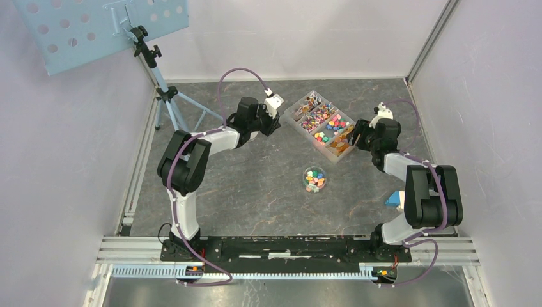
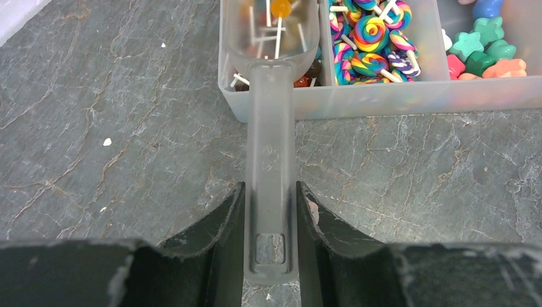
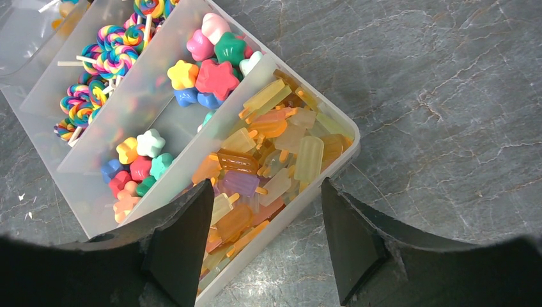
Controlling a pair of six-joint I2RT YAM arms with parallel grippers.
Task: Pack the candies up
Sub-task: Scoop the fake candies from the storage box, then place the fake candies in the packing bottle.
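At the tray (image 2: 383, 99): candies (image 2: 371, 32) sorted by kind into stick lollies, swirl lollies, stars and ice-lolly shapes. More candies sit in a bowl (image 1: 305, 174), apart from the tray on the base side.

Scoop (image 2: 271, 147): mouth sits in the stick-lolly end compartment. Lollies show through it; cannot tell whether they are loaded in it or lie beneath.

Handle long axis runs straight from the left gripper (image 2: 270, 192) into the tray, mouth pointing away from the wrist. Jaws narrow, clamped on the handle end, so the candies lie dead ahead of the left gripper.

Right gripper (image 3: 265, 185): spread wide, empty, above the corner of the opposite end compartment.

Judgement: scooping step, left arm's job. Next is likely a lift, then a swing toward the bowl, keeping the scoop level.
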